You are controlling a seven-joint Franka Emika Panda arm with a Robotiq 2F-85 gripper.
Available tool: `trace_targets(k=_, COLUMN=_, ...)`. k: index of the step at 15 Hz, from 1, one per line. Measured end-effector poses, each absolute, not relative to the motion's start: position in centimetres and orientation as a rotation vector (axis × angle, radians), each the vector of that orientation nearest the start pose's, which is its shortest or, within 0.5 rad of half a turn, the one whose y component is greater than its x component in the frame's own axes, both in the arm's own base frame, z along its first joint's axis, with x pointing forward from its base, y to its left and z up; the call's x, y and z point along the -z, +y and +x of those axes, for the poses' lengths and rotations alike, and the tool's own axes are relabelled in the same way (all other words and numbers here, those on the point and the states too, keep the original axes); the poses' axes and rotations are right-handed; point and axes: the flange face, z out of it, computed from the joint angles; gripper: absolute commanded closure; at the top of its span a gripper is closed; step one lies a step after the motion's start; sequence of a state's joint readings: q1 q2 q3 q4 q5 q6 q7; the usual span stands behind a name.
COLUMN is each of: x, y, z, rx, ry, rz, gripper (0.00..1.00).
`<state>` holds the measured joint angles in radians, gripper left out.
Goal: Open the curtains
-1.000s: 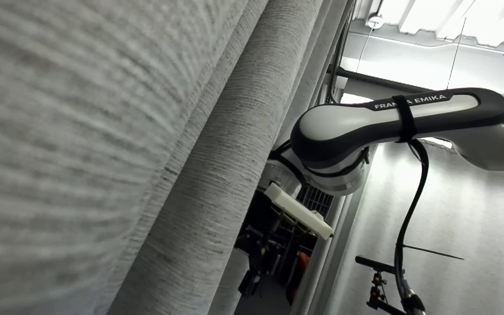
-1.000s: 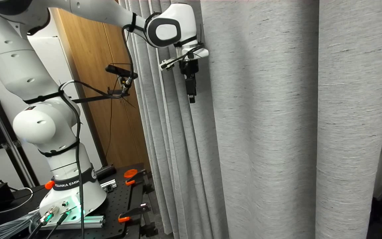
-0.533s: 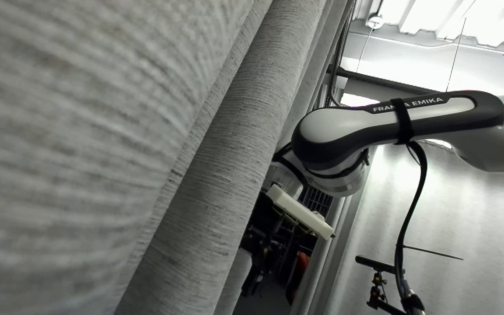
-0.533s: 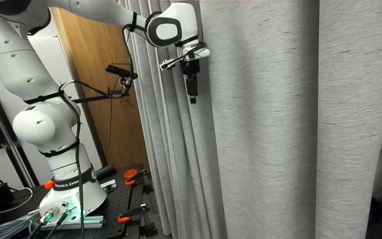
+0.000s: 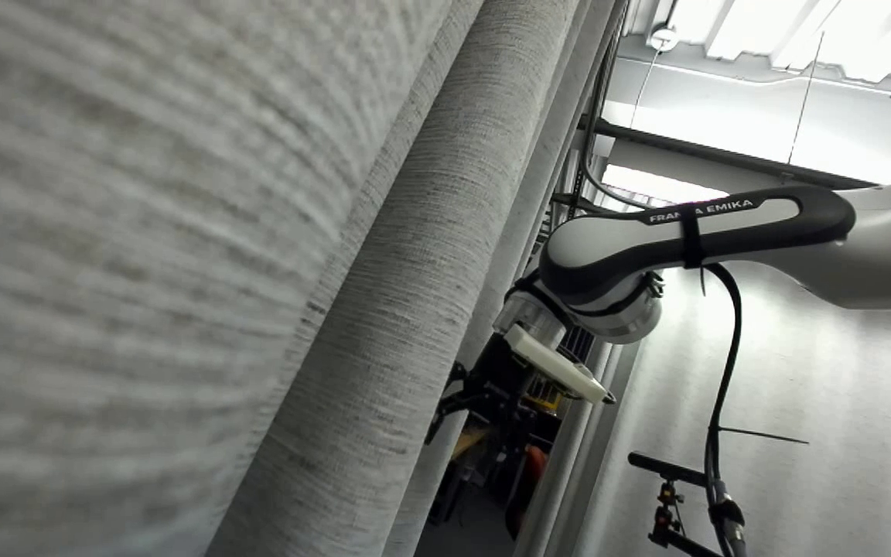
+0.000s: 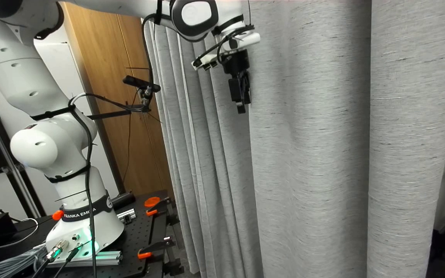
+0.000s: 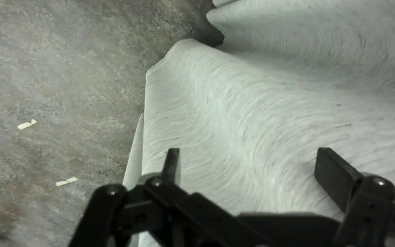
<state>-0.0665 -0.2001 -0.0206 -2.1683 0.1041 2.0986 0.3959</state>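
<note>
Fingers (image 7: 336, 176) of the gripper (image 7: 250, 156) stand wide apart in the wrist view, one to each side, and what a backdrop they have: light-grey curtains (image 7: 259, 113), rippling across centre and right, fine streaks bending with every fold! Fabric shows through the gap between them, though whether either finger touches it I cannot tell. Off to the left lies the mottled floor (image 7: 63, 79), two bits of pale tape (image 7: 25, 125) on it, and the fabric's edge draws a crisp line beside it.

Over to an exterior view: the white arm (image 6: 21, 83) rises from a dark perforated table (image 6: 139, 227) and reaches across to the curtains, which hang in long folds through the middle and right. Gripper pointing down, tilted a touch, near the fabric's face. Behind the arm, tall wooden panels (image 6: 99, 50).

And in an exterior view, a black cable (image 5: 736, 329) hangs under the arm and the curtains loom huge, taking the whole left side, with the dark gripper just beside the edge of one fold. Up top right, a ribbed ceiling (image 5: 863, 39) glares white.
</note>
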Motion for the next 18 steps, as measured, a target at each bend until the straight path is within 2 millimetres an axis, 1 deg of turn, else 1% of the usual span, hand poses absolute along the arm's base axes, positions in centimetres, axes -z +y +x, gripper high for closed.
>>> trace_targets(k=5, x=-52.5, y=-12.8, z=51.5, rx=0.270, ry=0.984, rz=-2.865, gripper=0.00)
trace_targets(k=7, x=-53.7, y=-15.6, z=51.8, rx=0.288, ry=1.027, rz=-2.852, gripper=0.00)
trace_targets(k=8, x=-54.0, y=-16.3, z=51.9, rx=0.292, ry=1.035, rz=-2.851, gripper=0.00)
trace_targets(k=9, x=-54.1, y=-16.5, z=52.0, rx=0.291, ry=1.038, rz=-2.850, gripper=0.00)
trace_targets(k=14, x=-54.0, y=-16.2, z=52.2, rx=0.287, ry=1.030, rz=-2.855, gripper=0.00)
trace_targets(k=16, x=-53.8, y=-16.2, z=52.2, rx=0.285, ry=1.038, rz=-2.852, gripper=0.00)
trace_targets(k=18, x=-53.6, y=-16.7, z=52.5, rx=0.302, ry=1.059, rz=-2.843, gripper=0.03)
